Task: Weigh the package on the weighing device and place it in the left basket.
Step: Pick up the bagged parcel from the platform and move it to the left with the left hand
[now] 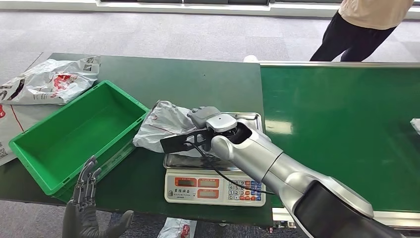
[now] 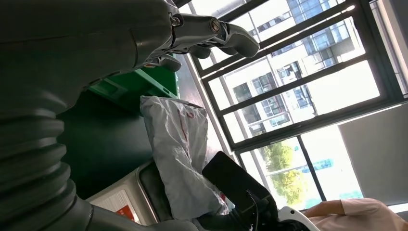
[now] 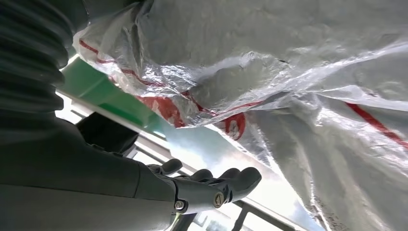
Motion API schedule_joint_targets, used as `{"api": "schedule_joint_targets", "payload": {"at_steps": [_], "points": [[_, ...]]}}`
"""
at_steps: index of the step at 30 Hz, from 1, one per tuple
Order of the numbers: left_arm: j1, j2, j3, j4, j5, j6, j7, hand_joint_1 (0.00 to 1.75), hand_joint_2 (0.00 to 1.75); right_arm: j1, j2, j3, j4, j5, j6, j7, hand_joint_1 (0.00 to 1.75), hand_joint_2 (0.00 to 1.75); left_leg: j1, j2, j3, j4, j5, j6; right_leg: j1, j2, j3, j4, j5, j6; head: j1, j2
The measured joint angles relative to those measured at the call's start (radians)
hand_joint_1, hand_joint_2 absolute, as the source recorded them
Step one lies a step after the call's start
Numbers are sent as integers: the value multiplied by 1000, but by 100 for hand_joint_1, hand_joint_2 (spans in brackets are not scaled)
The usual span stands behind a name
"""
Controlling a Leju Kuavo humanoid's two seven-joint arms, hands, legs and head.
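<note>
Here the green basket [image 1: 74, 136] sits at the tabletop's left edge, near its front. Just right of it the scale [image 1: 214, 183] stands at the front edge, the grey package [image 1: 163, 124] lying on its steel pan and overhanging toward the basket. The right hand [image 1: 203, 119] rests against the package; whether it grips, I cannot tell. The left hand [image 1: 85, 191], fingers apart and empty, hovers by the basket's front corner.

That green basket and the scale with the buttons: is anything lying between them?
Yes. In the head view, the white package spans from the scale's tray toward the green basket, above dark tabletop.
</note>
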Motion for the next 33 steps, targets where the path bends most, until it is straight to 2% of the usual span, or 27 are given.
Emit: {"api": "schedule_joint_targets", "payload": {"at_steps": [2,6,9,16,18,22,30,33], "points": [[-10,0,0,5,-19,-7,-3,0,175,10,-2,-23,-4,-74,-15,-66,0,175,0,0,0,0,0,0,0,0,0,0,0,0,0,0],[-58,2,0,19,-98,-5,2,0,175,85,-26,-114,-92,-287,-77,-256,0,175,0,-1,1,1,0,0,0,-1,0,0,0,0,0,0],[-113,3,0,30,-178,-11,42,0,175,172,-78,-194,-221,-438,-92,-362,0,175,0,-3,1,1,0,0,0,-4,0,-1,0,0,0,0],[-289,8,0,68,-330,-75,184,0,175,442,-221,-425,-527,-739,-67,-532,0,175,-1,-4,-1,2,0,2,-2,-5,1,-1,1,2,0,0],[-331,12,0,84,-335,-82,202,0,175,517,-249,-497,-596,-793,-45,-561,0,175,-1,-2,-1,1,0,2,-2,-4,1,-1,2,2,0,0],[-374,19,0,105,-335,-84,210,0,175,598,-278,-581,-677,-799,-27,-569,0,175,-2,2,-1,1,0,2,-2,0,-1,-1,2,3,0,0],[-400,25,-2,125,-335,-83,211,0,175,646,-297,-638,-737,-806,-23,-574,0,175,-2,2,-1,1,0,2,-2,1,-2,-1,2,3,0,0],[-421,33,-4,139,-333,-84,218,0,175,698,-312,-668,-763,-883,5,-629,0,175,-2,0,-1,1,0,2,-2,-1,-3,-1,2,3,0,0]]}}
